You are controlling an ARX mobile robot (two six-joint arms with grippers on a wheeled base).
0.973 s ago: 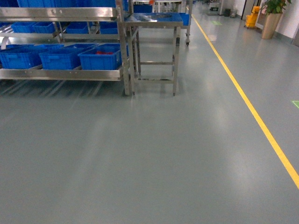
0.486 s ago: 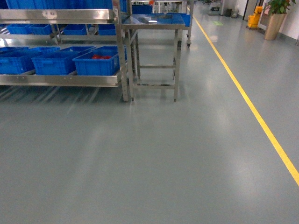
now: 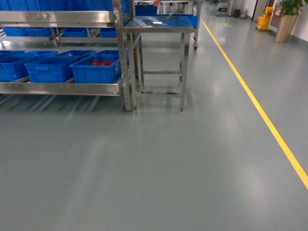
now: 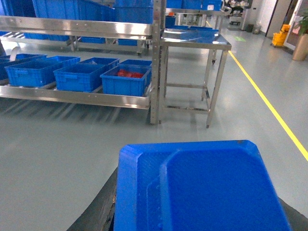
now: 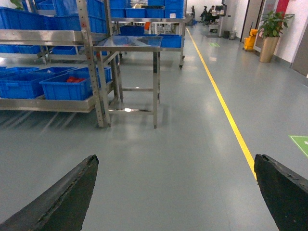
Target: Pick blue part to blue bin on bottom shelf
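While the rack drifts left and nearer in the head view, the left gripper [image 4: 192, 211] grasps the blue part [image 4: 202, 187]; the right gripper [image 5: 175, 192] gapes released; the bottom shelf [image 3: 60, 88] lies well ahead, so approach is under way.

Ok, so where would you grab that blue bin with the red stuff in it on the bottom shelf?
Probably its front rim, coming in from the aisle side: the blue bin faces outward behind the front rail, with another bin close at its left and the upright post at its right.
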